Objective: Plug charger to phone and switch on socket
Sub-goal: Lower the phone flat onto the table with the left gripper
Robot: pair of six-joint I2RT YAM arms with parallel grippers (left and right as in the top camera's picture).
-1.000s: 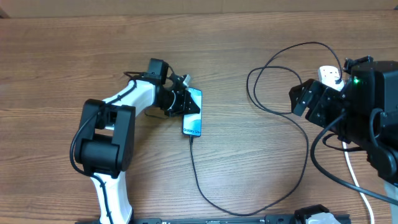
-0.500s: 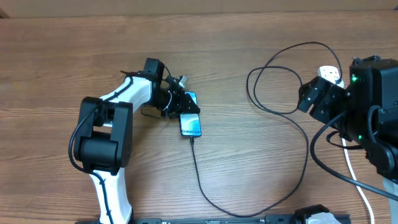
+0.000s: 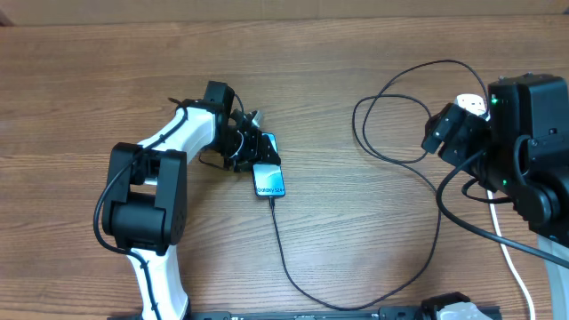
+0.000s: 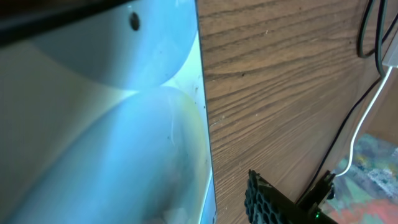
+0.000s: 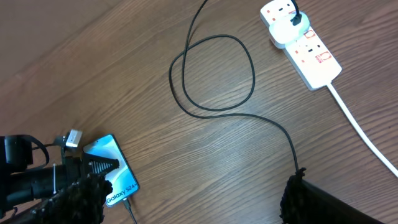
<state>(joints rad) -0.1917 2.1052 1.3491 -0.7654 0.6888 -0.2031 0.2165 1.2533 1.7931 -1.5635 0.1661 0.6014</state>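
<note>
The left end effector [image 3: 252,151], grip unclear, overlaps the slim teal-screened phone [image 3: 270,180]; lifting carelessly could unseat the thin black charger cable [image 3: 283,244]. The open right end effector [image 5: 193,196] might snag its loop.

Wooden table [image 3: 89,71] carries phone [image 3: 269,180], charger [image 3: 278,238], socket [image 5: 313,58].

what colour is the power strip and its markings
White with small red markings; the socket shows best in the right wrist view.

The white-and-black left arm [image 3: 147,191] is stretched forward, black left gripper [image 3: 256,149] set low, jaw gap unreadable; black right gripper [image 3: 437,138] is held spread wide.
</note>
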